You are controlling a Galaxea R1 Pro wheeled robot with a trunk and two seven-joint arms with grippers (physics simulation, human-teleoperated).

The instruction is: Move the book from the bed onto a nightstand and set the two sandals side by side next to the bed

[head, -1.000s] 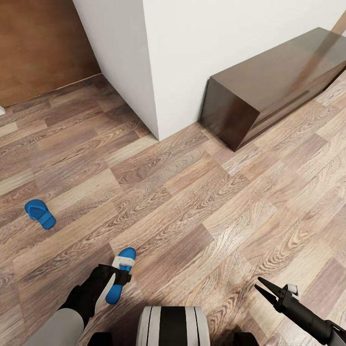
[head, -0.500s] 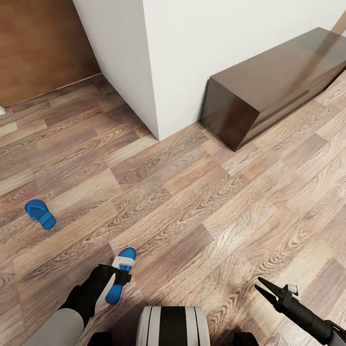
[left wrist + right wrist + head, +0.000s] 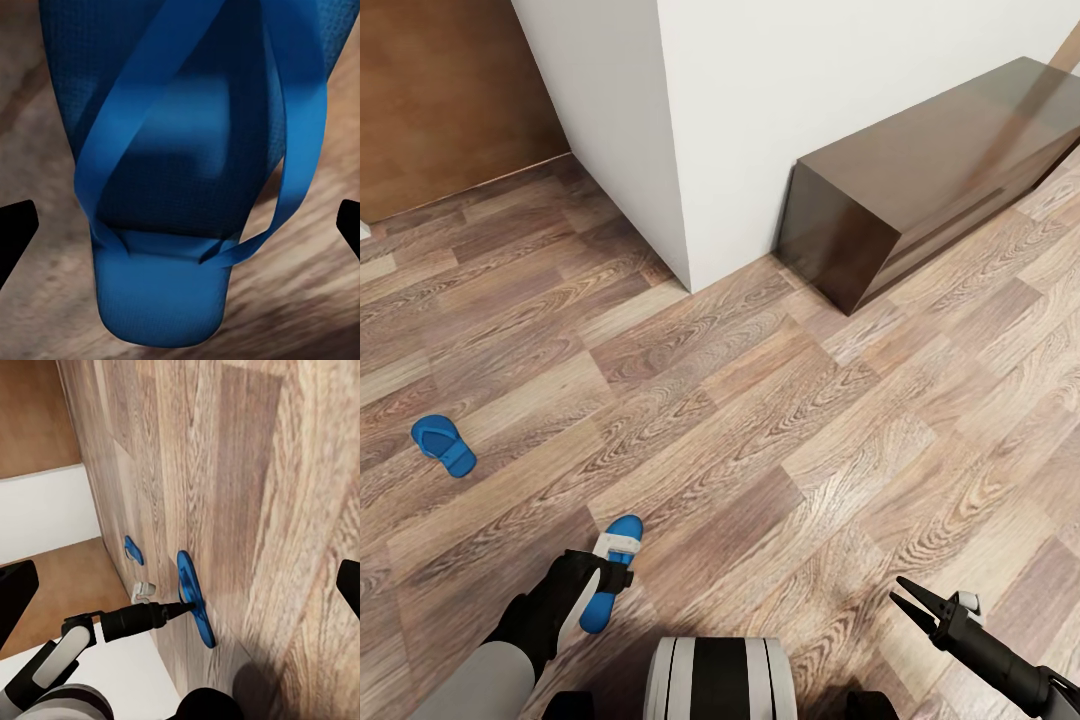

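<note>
Nothing moved, bench [image 3: 930, 180] beyond sandals [image 3: 610, 570]

No readable text, labels, brands or numbers anywhere. Blue sandals [image 3: 610, 570], wood floor [image 3: 780, 440] and dark cabinet [image 3: 920, 180] all plain, no markings. Wrist views likewise carry no lettering.

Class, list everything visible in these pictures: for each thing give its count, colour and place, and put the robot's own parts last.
Flat blue sandals: two, bright blue; one on the floor at far left, one under the left gripper.
Long low wooden bench: one, dark brown, against the white wall at upper right.
Wood-plank floor: brown, underneath everything.
White wall corner: one, top centre.
Left gripper: black, open, fingers either side of the near sandal.
Right gripper: black, open, above bare floor at lower right.
</note>
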